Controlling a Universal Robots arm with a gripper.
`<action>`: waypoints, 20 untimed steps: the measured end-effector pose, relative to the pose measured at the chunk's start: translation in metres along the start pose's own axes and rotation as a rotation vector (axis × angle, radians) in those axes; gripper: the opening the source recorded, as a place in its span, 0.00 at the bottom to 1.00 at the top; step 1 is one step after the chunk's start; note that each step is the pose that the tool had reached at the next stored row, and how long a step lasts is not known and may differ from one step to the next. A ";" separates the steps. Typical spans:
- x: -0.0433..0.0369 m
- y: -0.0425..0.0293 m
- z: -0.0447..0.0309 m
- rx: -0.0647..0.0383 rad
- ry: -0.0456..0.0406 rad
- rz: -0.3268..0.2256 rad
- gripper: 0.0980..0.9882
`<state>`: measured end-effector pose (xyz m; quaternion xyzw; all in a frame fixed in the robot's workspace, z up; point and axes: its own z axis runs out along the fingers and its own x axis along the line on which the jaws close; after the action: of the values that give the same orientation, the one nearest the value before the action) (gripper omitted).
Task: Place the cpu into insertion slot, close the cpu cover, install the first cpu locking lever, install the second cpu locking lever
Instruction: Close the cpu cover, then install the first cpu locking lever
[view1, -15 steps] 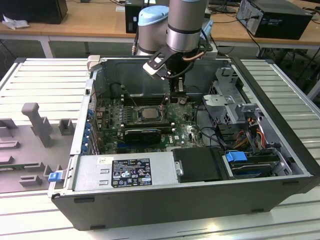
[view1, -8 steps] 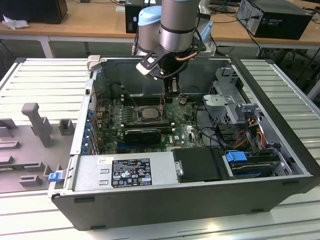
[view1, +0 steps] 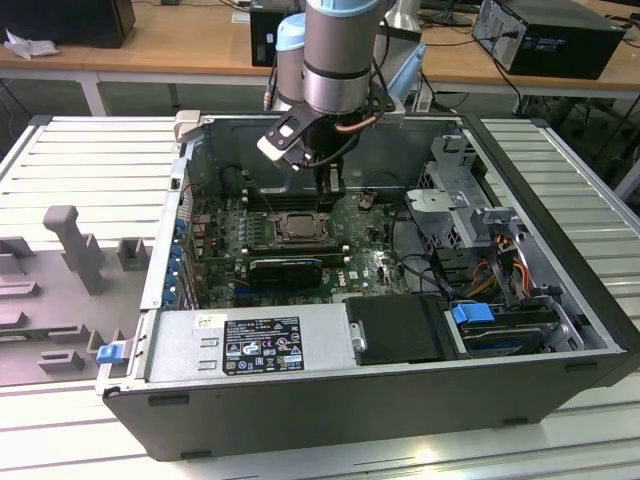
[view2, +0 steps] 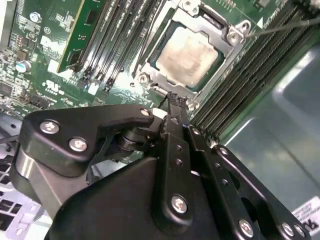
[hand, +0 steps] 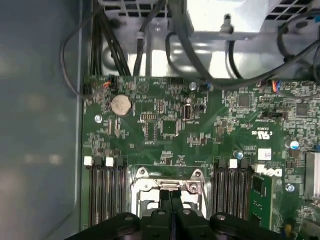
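Observation:
The cpu (view2: 187, 54) lies flat in the insertion slot (view1: 278, 228), silver-grey top up; the slot's contact field is hidden under it. The cpu cover (view2: 212, 19) is down around the chip, which shows through its square window. In the exterior view the cpu (view1: 298, 226) sits mid-board inside the open case. My gripper (view2: 175, 100) is shut with nothing seen between its fingers, its tips just above the socket's edge. In the first wrist view the gripper (hand: 170, 192) hovers over the cover's rim (hand: 150, 185). A thin lever rod (view2: 280, 27) runs off from one socket corner.
Black memory slots (view2: 117, 40) flank the socket on both sides, one holding a green card (view2: 75, 35). A coin battery (hand: 120, 105) and cable bundles (hand: 150, 45) lie beyond it. The drive cage (view1: 460, 200), power supply (view1: 250, 345) and case wall (hand: 35, 125) hem in the board.

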<state>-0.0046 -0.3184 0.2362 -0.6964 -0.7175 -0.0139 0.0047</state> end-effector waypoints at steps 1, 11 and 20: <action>0.0000 -0.0016 0.0021 0.001 0.0001 -0.006 0.01; 0.0007 -0.0270 0.0052 0.002 0.0003 -0.020 0.01; 0.0010 -0.0326 0.0011 0.002 0.0004 -0.020 0.01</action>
<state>-0.0372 -0.3183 0.2347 -0.6893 -0.7243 -0.0132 0.0055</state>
